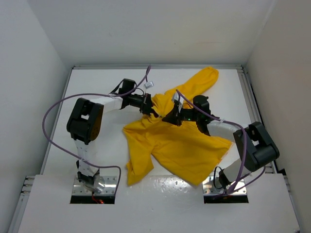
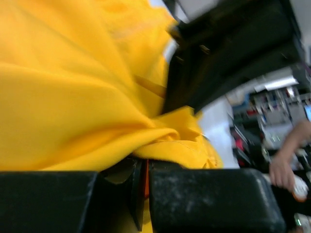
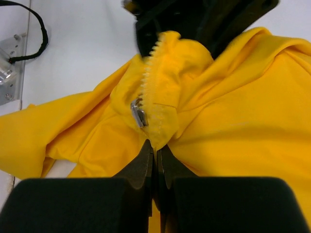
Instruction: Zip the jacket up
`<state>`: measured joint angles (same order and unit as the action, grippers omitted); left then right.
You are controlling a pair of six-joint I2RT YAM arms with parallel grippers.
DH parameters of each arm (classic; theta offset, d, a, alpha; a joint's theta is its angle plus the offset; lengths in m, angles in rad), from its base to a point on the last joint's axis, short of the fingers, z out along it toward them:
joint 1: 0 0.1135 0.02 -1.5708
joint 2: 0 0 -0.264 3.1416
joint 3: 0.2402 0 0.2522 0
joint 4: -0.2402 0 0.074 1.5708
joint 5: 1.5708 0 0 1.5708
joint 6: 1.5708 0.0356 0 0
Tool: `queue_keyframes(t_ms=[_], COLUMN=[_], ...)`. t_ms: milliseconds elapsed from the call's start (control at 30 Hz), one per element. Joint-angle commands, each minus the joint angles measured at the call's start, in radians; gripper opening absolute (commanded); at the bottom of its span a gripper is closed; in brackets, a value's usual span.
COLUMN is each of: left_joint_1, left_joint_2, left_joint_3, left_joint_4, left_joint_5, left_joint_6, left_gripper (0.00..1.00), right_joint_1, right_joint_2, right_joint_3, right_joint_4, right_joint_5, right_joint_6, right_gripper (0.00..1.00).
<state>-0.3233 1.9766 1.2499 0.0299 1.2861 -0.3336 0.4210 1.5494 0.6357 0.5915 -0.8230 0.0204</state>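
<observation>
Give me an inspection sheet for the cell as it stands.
surface: white table, jacket lying mid-table.
job's things: jacket crumpled, one sleeve toward the far edge; slider on the teeth between the two grippers.
clutter: nothing seen.
grippers: left gripper shut on jacket fabric; right gripper shut on the jacket just below the slider.
cables: purple cables loop off both arms; black cable at the table edge.
surroundings: white walls; a person's hand, blurred, beyond the table.
</observation>
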Motion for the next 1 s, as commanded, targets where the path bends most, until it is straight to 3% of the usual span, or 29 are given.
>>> queue_keyframes(t_ms=[0,167,300,467,967], left_joint_1=[-0.014,-0.005,0.015,0.015,0.015], left_joint_2=[-0.085,-0.145,-0.156,-0.147,-0.102], left_joint_3=[0.009,-0.018,-0.05,-0.008,0.114], left_joint_4=[-0.244,-0.413,-0.498,-0.548,-0.548], left_joint_5=[0.203,0.217,0.183,0.174,0.039], left_joint_6=[0.214,0.369,0.451,0.481,0.449], left_gripper=[0.1,0.1,0.26,0.34,0.34], right_joint_1=[0.001,-0.002,-0.002,-0.002,0.055], right_joint_2=[-0.009,-0.012,-0.02,-0.019,-0.023], right_joint_3=[0.022,0.024,0.025,0.032,0.102], right_joint_4=[0.028,0.028,0.041,0.037,-0.079], right_joint_5=[-0.028,-0.019,-0.021,-0.025,0.005], right_joint_6=[-0.06,-0.048,-0.034,-0.03,0.039], right_gripper=[0.0,0.0,0.0,0.0,0.0])
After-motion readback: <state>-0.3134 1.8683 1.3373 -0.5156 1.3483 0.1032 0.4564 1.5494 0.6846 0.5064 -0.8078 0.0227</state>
